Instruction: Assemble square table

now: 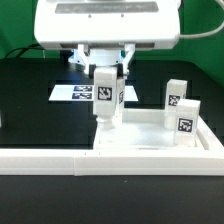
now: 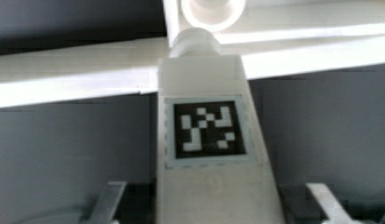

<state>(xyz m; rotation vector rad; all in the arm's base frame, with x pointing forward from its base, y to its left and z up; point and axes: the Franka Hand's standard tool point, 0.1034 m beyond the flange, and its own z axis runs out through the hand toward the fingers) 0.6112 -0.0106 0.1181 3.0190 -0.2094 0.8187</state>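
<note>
You see the square table [image 1: 150, 148], the large white slab, lying flat at the near side of the black work surface, reaching from mid-scene to the exterior view's right. The long white L-shaped rail [image 1: 45, 159] borders it along the near edge and at the exterior view's right. Behind it, farther away, the marker board [image 1: 75, 95] lies flat on the table.

What your coming move turns on is how the held leg [image 1: 107, 95] stands to the slab: its long axis is upright, and its lower end sits directly over the slab's near corner on the exterior view's left, apparently touching or just above it. Whether a socket lies exactly beneath it cannot be told, since the leg hides that spot. In the wrist view the leg [image 2: 210, 130] runs straight away from the camera toward the slab.

Two more tagged legs [image 1: 180, 108] stand upright on the slab's right side, well apart from the held one.

The gripper [image 1: 104, 68] is partly closed, clamped on the upper end of the leg, with one fingertip [image 2: 324, 196] showing on each flank.
</note>
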